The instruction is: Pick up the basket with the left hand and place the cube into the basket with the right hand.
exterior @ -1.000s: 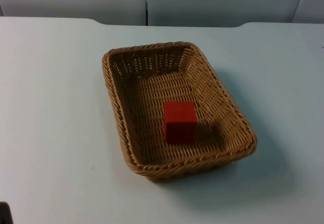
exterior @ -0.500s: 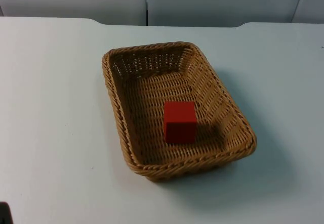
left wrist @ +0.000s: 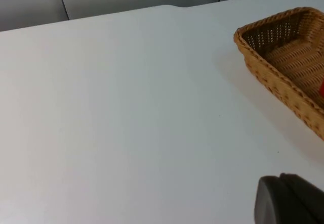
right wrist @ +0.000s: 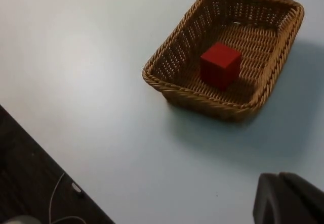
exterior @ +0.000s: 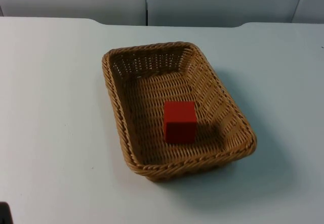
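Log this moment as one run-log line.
red cube: inside tan wicker basket | basket: resting on white table | both arms: away from basket

Changes recorded across the top view over the last second: none. Basket [exterior: 178,110]: position and orientation on the worktop [exterior: 55,107] identical. Red cube [exterior: 179,121]: same spot inside the basket, right of centre, toward the near end.

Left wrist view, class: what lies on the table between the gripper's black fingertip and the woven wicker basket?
Nothing: the stretch of white table between the left gripper's fingertip and the tan woven wicker basket is bare.
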